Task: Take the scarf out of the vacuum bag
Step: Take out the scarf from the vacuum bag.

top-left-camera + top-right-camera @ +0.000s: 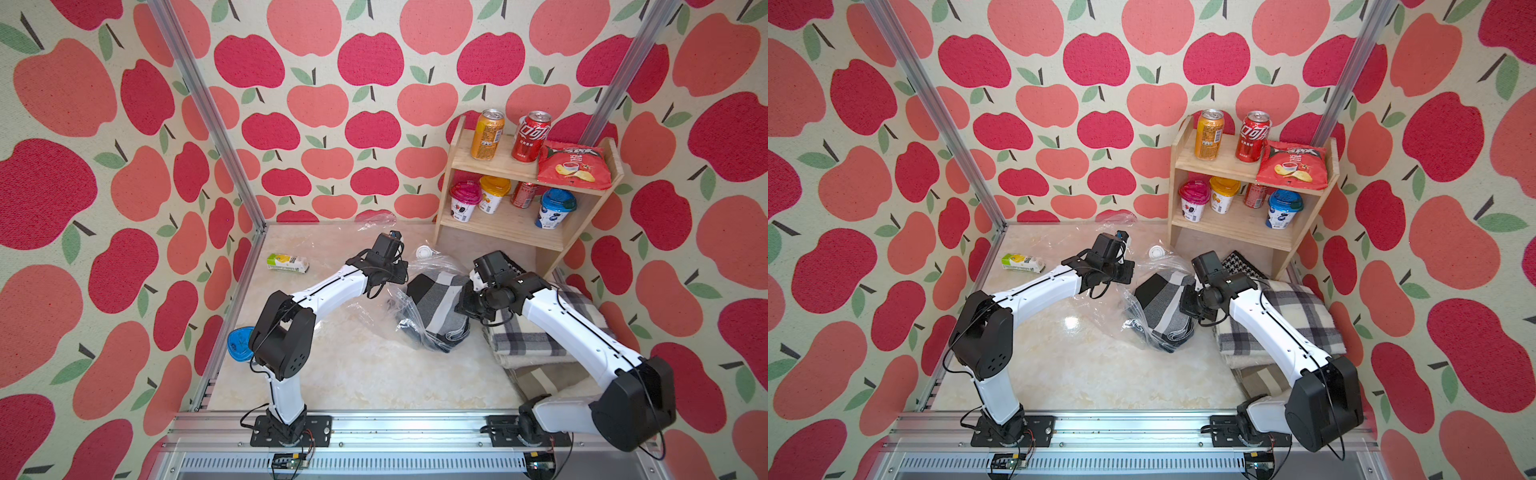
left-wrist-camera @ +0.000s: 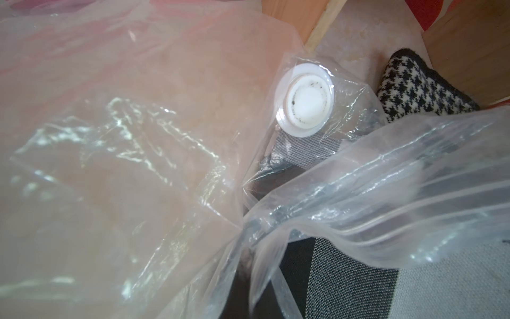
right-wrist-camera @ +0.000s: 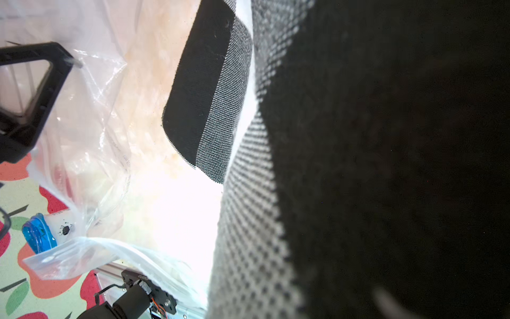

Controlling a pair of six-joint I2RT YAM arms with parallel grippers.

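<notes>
my left gripper [image 3: 76, 63] clamped shut on vacuum bag [image 2: 124, 138] film | my right gripper [image 1: 464, 304] pinched scarf [image 1: 436, 299] edge, just right of frame centre

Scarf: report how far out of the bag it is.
Done: bag is open, scarf partly out. In hand: left gripper pinches the plastic, right gripper seems shut on the scarf. Left: its near end is still wrapped in plastic.
</notes>
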